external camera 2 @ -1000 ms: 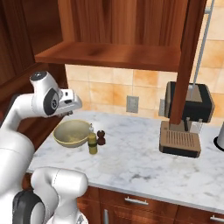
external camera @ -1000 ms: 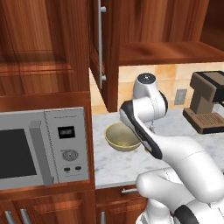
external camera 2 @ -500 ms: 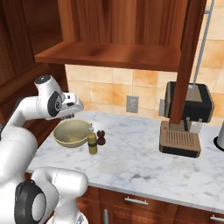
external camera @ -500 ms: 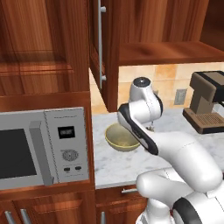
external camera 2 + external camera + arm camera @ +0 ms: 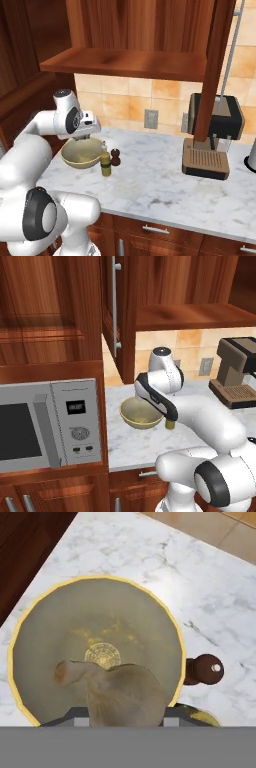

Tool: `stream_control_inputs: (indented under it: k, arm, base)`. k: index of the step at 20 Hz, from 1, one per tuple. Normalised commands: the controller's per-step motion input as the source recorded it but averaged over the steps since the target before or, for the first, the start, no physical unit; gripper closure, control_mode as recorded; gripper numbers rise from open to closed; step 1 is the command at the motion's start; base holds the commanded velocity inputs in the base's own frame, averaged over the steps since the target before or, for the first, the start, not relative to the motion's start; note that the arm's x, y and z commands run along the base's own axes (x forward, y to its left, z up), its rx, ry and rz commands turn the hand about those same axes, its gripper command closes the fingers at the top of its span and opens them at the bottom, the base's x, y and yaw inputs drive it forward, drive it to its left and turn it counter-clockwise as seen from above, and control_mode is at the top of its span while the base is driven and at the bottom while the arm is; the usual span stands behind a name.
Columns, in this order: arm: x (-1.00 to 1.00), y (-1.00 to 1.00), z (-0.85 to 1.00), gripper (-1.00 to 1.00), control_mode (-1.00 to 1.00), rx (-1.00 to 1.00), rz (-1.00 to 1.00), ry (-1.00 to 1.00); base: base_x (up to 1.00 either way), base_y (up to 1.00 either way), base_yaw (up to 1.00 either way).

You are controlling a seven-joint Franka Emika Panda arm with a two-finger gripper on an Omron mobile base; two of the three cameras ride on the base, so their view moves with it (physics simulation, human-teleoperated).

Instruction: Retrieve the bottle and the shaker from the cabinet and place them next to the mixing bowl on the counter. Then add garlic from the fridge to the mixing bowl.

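The yellow-rimmed mixing bowl point(image 5: 100, 578) lies right below my gripper point(image 5: 122, 719). The gripper is shut on a brownish garlic bulb point(image 5: 122, 697), which hangs over the bowl's near side. To the bowl's right stand the dark brown shaker point(image 5: 205, 669) and the yellow-green bottle point(image 5: 200, 716), whose top just shows. From the right base camera, the bowl point(image 5: 80, 157), the bottle point(image 5: 105, 163) and the shaker point(image 5: 115, 157) sit close together on the marble counter, with my gripper point(image 5: 82, 139) just above the bowl. In the left base view, my arm partly covers the bowl point(image 5: 140, 415).
A microwave point(image 5: 45, 423) stands left of the bowl. Above the counter an open cabinet door point(image 5: 117, 306) hangs beside the cabinet shelf point(image 5: 130, 62). A coffee machine point(image 5: 212, 140) stands at the back right, with bare marble point(image 5: 160, 185) between it and the shaker.
The arm has shifted a little and the hand has sunk slightly toward the bowl. The garlic stays gripped; bowl, bottle and shaker have not moved.
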Motion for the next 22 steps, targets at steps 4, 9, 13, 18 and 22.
stream_control_inputs:
  k: [4,9,13,18,22]
  arm:
    - [0.24,-0.05,-0.08,1.00,-1.00,0.07,0.00,0.12]
    - [0.14,0.07,-0.17,1.00,-1.00,0.00,0.00,0.14]
    - [0.08,0.06,-0.22,1.00,-1.00,0.00,0.00,0.10]
    - [0.21,0.29,-0.33,1.00,-1.00,0.00,0.00,0.07]
    - [0.29,0.19,-0.27,1.00,-1.00,0.00,0.00,0.00]
  base:
    - [0.00,0.00,0.00]
    - [0.00,0.00,0.00]
    - [0.00,0.00,0.00]
    - [0.00,0.00,0.00]
    - [0.00,0.00,0.00]
